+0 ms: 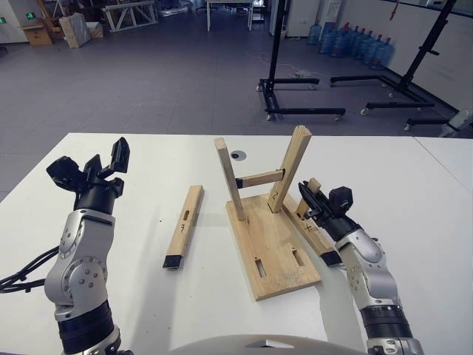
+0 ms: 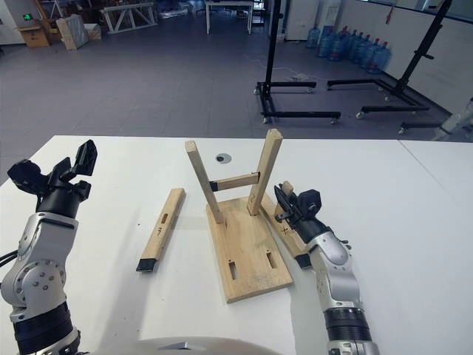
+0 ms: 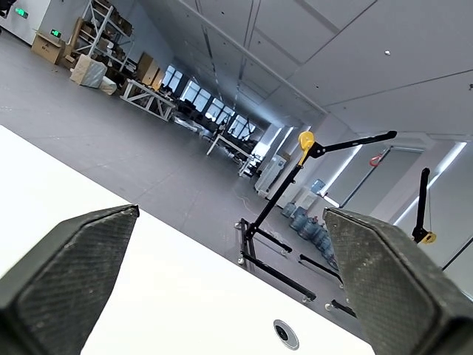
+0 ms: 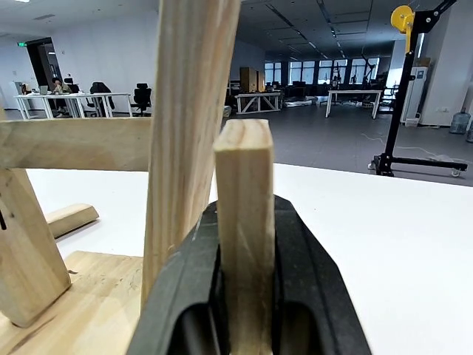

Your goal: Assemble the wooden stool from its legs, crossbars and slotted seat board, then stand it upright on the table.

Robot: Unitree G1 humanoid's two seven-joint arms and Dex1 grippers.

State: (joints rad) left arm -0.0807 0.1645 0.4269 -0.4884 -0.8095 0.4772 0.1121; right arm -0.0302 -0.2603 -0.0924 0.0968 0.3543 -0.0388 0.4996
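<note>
- The right gripper (image 1: 312, 201) is closed on a short wooden crossbar (image 4: 242, 192); the wood sits tightly between its two black fingers.
- A leg lies along the right edge of the seat board (image 1: 275, 251), just beside it, and its black-capped end points toward the robot.
- The gripper holds the crossbar over this leg near its far end, close to the foot of the right standing leg (image 1: 290, 168).
- The seat board lies flat on the white table (image 1: 414, 192), and two open slots show in its near half.
- Two legs stand in the far half of the board. The left standing leg (image 1: 229, 177) and the right one both tilt, so their tops are wider apart than their feet.
- A short crossbar (image 1: 260, 179) joins these two legs.
- A loose leg (image 1: 185, 225) with a slot and a black cap lies flat on the table, to the left of the board and apart from it.
- The left gripper (image 1: 92, 168) is raised over the left part of the table, its fingers (image 3: 66, 285) spread wide with nothing between them.
</note>
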